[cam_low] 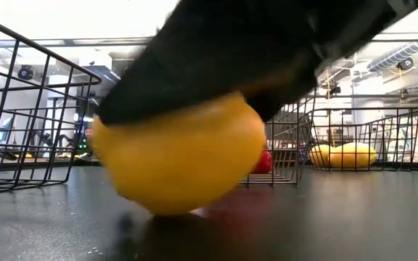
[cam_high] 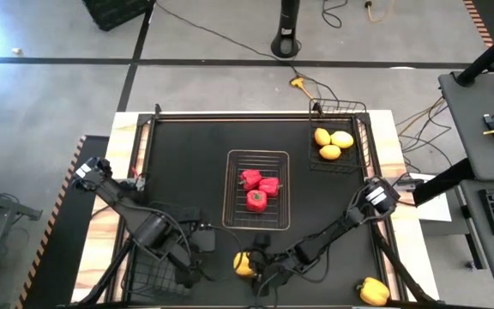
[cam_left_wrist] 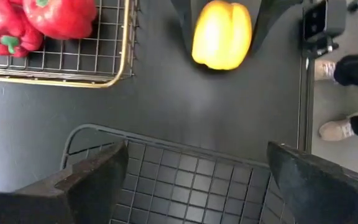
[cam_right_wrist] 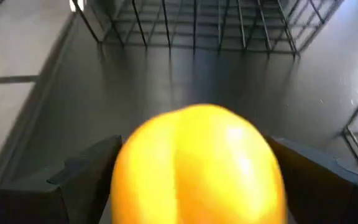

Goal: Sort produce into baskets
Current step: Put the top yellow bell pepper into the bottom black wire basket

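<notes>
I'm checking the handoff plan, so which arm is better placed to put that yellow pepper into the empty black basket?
The right. Its tool already straddles the yellow pepper, a finger on each side, with the empty black basket just beyond. The left tool hovers open over that basket, holding nothing.

Three red peppers (cam_high: 258,188) at frame centre, three lemons (cam_high: 332,143) upper right, two yellow peppers: one (cam_high: 243,263) bottom centre, one (cam_high: 372,291) lower right. Three baskets: centre (cam_high: 232,215), upper right (cam_high: 356,112), lower left (cam_high: 144,277).
</notes>
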